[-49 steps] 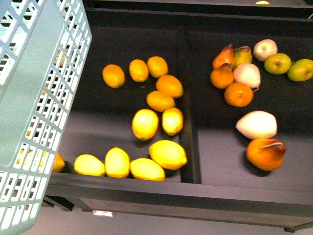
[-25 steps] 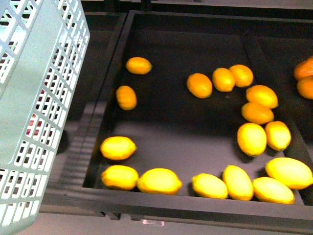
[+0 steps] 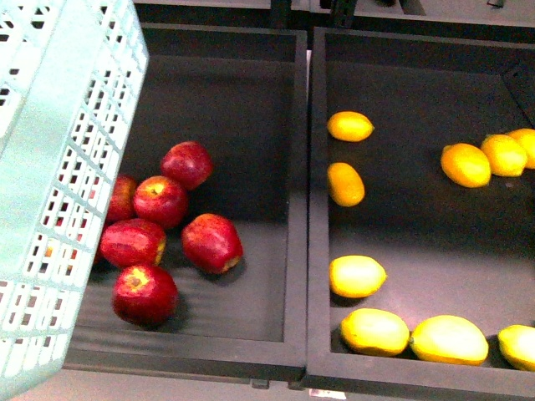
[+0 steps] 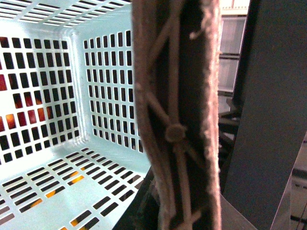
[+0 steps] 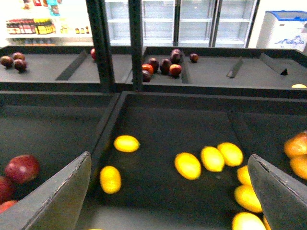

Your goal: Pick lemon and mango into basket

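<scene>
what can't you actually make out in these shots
- Front view: the basket wall covers some red apples, so their count is unclear.
- Front view: the yellow fruit at the right edge is cut off; lemon or mango, unclear.
- Left wrist view: the brown handle fills the middle and hides the left gripper's jaws.

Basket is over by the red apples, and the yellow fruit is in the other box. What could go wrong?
1. The basket hangs by the apples, across a divider from the yellow fruit. A carried fruit could drop among the apples.
2. The lemon and the mango look much alike, so the open right gripper might grab the wrong kind.
</scene>
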Motion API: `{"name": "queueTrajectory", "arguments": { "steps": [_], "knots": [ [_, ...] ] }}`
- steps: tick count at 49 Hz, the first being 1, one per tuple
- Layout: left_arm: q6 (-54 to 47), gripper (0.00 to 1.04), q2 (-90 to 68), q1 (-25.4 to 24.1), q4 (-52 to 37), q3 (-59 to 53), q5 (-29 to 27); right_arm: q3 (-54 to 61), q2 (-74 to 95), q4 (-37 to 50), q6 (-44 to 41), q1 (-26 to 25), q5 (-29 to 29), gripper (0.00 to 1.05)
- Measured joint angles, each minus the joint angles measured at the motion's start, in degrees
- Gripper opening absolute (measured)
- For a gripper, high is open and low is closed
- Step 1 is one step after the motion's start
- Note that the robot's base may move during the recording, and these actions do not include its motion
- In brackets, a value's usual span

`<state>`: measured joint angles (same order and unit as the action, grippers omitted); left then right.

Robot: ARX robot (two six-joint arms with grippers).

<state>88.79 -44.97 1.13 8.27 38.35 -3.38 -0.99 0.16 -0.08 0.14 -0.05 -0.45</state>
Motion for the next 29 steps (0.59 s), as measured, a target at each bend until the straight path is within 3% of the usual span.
{"name": "queueTrajectory", "arguments": {
  "steps": [11, 14, 17, 19, 23, 29],
  "knots": [
    [-0.9, 0.06, 0.1, -0.1, 0.1, 0.0, 0.0, 0.0, 0.0, 0.0, 0.0, 0.0, 0.2, 0.96],
    [-4.5, 0.06, -1.4, -0.2, 6.1, 2.5, 2.5, 0.0, 0.0, 0.0, 0.0, 0.0, 0.2, 0.96],
    [-19.9, 0.06, -6.1, 0.7, 19.4, 9.0, 6.2, 0.0, 0.0, 0.0, 0.0, 0.0, 0.3, 0.96],
    [-28.5, 0.06, -8.4, 2.1, 22.0, 10.4, 6.4, 0.0, 0.0, 0.0, 0.0, 0.0, 0.3, 0.96],
    [-39.9, 0.06, -13.0, 4.9, 21.0, 11.2, 4.9, 0.0, 0.0, 0.0, 0.0, 0.0, 0.3, 0.96],
    [-42.9, 0.06, -18.2, 8.0, 17.2, 12.8, 4.2, 0.0, 0.0, 0.0, 0.0, 0.0, 0.5, 0.96]
  ]
}}
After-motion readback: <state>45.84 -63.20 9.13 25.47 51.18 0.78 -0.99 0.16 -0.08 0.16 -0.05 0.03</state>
